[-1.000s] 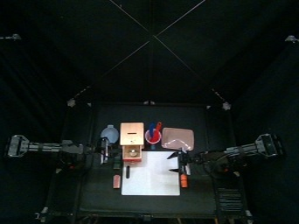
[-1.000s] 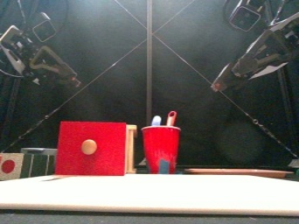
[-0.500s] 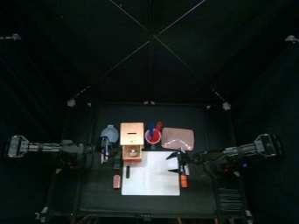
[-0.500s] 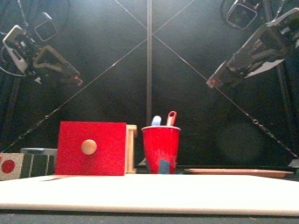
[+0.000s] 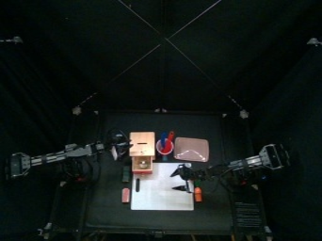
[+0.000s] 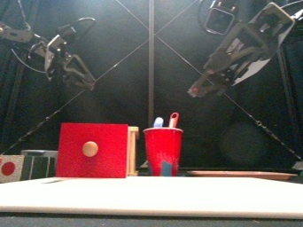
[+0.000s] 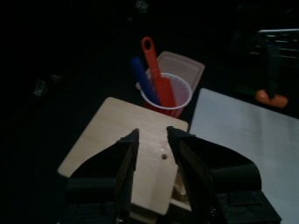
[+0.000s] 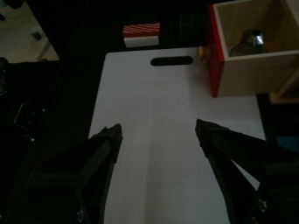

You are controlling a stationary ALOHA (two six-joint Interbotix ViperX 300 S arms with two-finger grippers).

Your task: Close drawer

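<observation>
The drawer (image 5: 143, 166) stands pulled out of the tan wooden box (image 5: 142, 143) toward the table's front. Its red face with a round wooden knob (image 6: 92, 150) shows in the front view. In the right wrist view the drawer's pale inside (image 8: 260, 54) holds a small shiny object (image 8: 251, 38). My right gripper (image 8: 158, 128) hangs open and empty over the white sheet (image 8: 176, 105), just right of the drawer, high above the table (image 6: 193, 91). My left gripper (image 7: 152, 133) hovers above the box top (image 7: 111, 140), its jaws a little apart with nothing between them.
A red cup (image 6: 164, 151) holding utensils stands right of the box, and a pinkish-brown board (image 5: 191, 148) lies beyond it. A small orange item sits right of the white sheet (image 5: 164, 193). A red-and-white striped block (image 6: 10, 167) sits at the front left.
The left arm has swung in over the box. The right gripper has moved toward the middle, nearer the drawer. The drawer has not moved.
</observation>
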